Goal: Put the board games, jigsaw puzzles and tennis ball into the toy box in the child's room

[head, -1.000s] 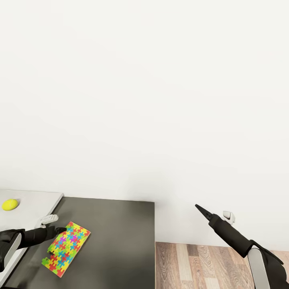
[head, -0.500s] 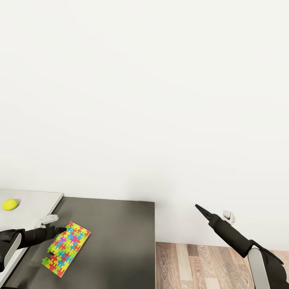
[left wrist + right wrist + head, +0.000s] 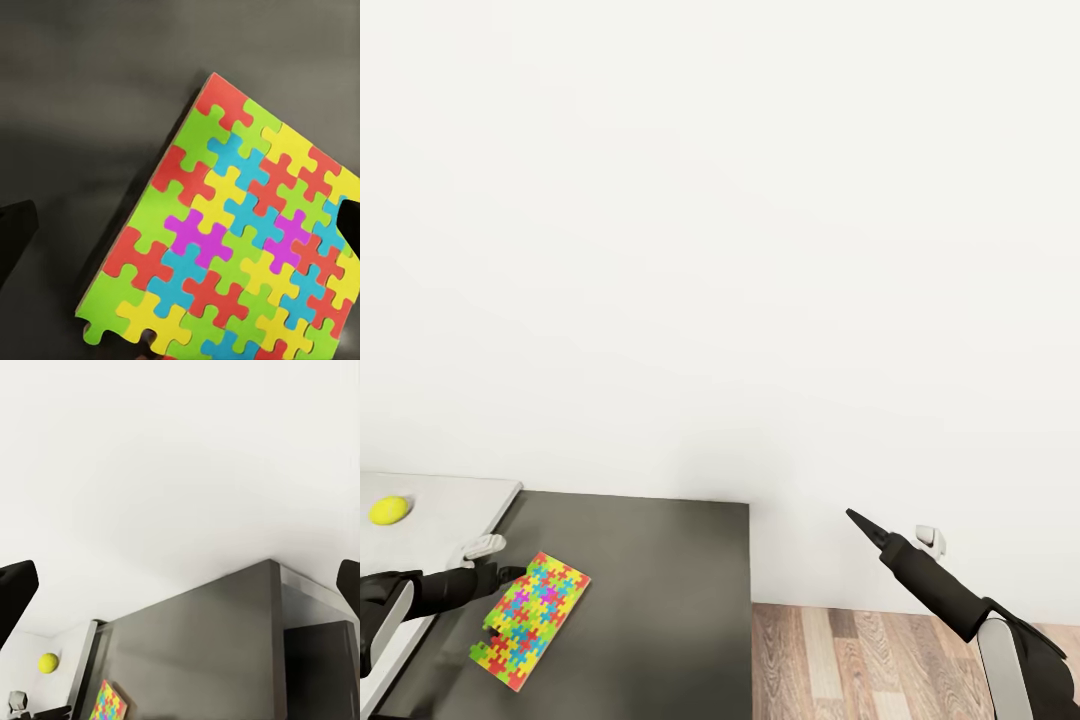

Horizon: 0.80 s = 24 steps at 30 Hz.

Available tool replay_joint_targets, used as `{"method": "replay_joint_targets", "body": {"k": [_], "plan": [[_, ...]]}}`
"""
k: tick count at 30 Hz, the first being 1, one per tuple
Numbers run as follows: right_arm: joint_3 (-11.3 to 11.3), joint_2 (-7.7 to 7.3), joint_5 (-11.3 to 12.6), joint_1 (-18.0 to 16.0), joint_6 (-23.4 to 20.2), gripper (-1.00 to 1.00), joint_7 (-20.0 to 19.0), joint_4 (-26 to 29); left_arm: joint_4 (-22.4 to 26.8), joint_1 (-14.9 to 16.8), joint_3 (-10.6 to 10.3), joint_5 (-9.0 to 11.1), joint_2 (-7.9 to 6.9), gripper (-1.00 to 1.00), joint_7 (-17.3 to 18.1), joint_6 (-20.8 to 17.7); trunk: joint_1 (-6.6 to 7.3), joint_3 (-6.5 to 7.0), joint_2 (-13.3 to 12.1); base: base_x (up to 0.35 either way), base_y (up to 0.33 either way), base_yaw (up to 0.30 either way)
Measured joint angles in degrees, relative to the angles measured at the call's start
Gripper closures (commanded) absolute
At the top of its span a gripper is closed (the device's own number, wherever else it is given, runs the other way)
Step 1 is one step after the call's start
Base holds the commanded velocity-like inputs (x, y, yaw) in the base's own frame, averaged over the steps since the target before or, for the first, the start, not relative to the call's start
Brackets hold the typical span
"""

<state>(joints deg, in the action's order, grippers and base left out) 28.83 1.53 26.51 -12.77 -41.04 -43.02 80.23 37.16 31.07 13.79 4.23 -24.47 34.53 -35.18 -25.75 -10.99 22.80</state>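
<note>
The left pincer (image 3: 510,575) sits at the near edge of 1 puzzle (image 3: 532,620) on the dark surface (image 3: 660,600), fingers apart around that edge but seemingly not yet clamped; the step in hand is judged to be grasping this puzzle. Next it must clamp, lift, and carry toward the toy box; the ball (image 3: 389,509) waits on the pale section, and the right pincer (image 3: 852,516) hangs idle, fingers apart. Against 1.0 s ago, only a slight whole-view shift.

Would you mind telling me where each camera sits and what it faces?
Head: on the robot's head, facing the white wall and dark table; left gripper and right gripper show.
Left wrist: near that gripper, facing the jigsaw puzzle; dark fingertips at the edges.
Right wrist: facing wall and table; fingertips at the edges.
Shared: puzzle, table, tennis ball.
</note>
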Motion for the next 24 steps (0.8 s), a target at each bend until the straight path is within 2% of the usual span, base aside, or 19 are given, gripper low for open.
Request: {"method": "replay_joint_targets", "body": {"k": [24], "plan": [[0.03, 0.00, 0.00, 0.00, -0.08, -1.00, -0.22, 0.00, 0.00, 0.00, 0.00, 0.00, 0.03, -1.00, 0.00, 0.00, 0.00, 0.00, 0.00, 0.000, 0.002, 0.000]]}}
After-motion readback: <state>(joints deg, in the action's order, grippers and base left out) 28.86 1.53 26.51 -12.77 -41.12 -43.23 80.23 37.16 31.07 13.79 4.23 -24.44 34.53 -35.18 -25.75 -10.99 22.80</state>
